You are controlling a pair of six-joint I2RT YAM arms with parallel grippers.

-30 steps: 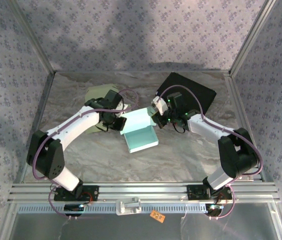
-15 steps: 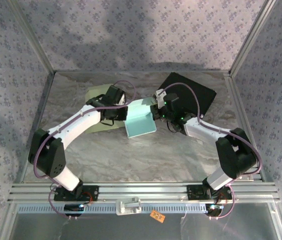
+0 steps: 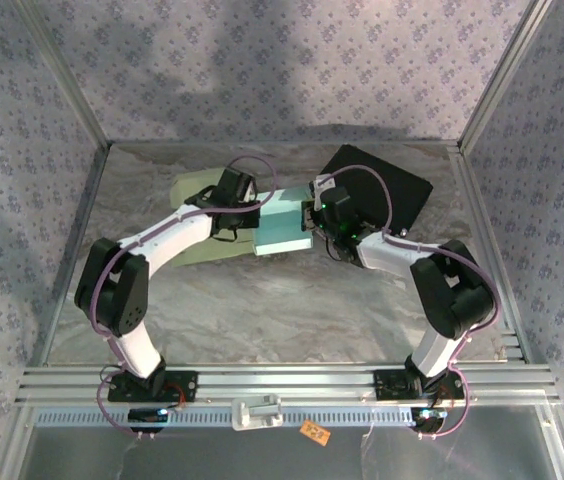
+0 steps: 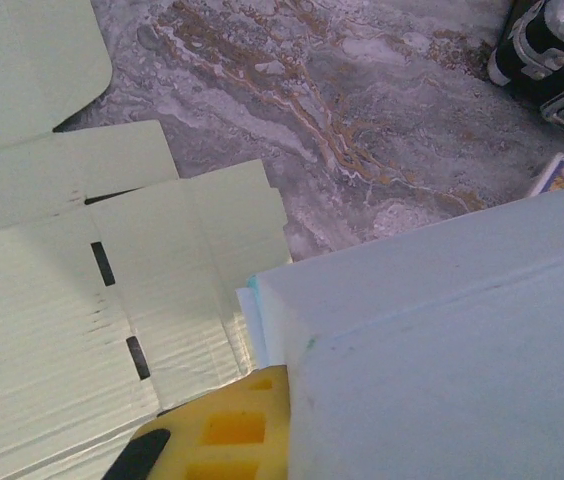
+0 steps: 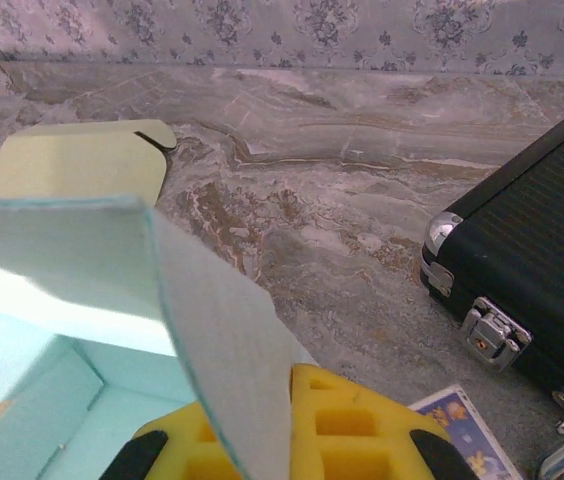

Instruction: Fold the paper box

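At the left of the marbled surface [image 3: 262, 310], a pale green cardboard sheet [image 3: 200, 218] lies flat and unfolded, its slots and flaps showing in the left wrist view. The left tool [image 3: 250, 225] is clamped onto the left edge of the paper box [image 3: 284, 228], with one yellow pad [image 4: 227, 435] against the box's wall. The teal box sits mid-surface between the two tools, just beside the green sheet (whether its base touches the surface is hard to tell). The right tool [image 3: 309, 222] is closed on the box's right flap, the thin paper pinched between its yellow pads [image 5: 347, 430]. Further right lie a small printed card [image 5: 457, 420] and a black case [image 3: 387, 190].
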